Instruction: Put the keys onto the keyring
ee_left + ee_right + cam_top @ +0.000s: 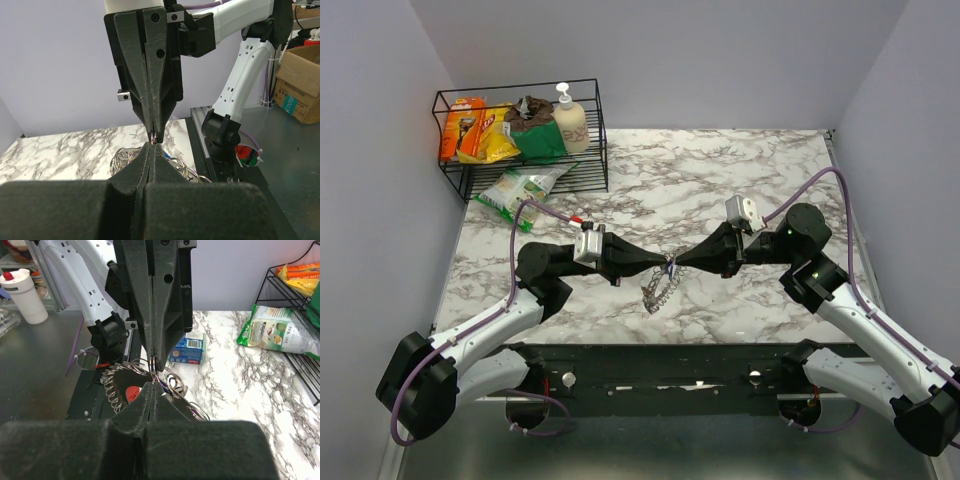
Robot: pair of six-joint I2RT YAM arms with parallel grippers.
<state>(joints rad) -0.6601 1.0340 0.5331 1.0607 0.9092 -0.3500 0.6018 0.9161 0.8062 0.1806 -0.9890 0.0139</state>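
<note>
My left gripper [666,265] and right gripper [678,264] meet tip to tip above the middle of the marble table. Both are shut on one thin loop of the keyring [660,290], whose jagged silvery rings hang below the tips. In the right wrist view my right gripper [154,383] pinches the loop from below and the left fingers [156,347] pinch it from above. The keyring [117,382] curls to the left, with a red key head [131,392] among its rings. In the left wrist view my left gripper [152,144] is shut, rings [122,157] showing behind it.
A black wire basket [520,88] at the back left holds snack packs and a soap bottle [570,120]. A green snack bag [520,188] lies in front of it. A small blue box [187,347] sits on the marble near the keyring.
</note>
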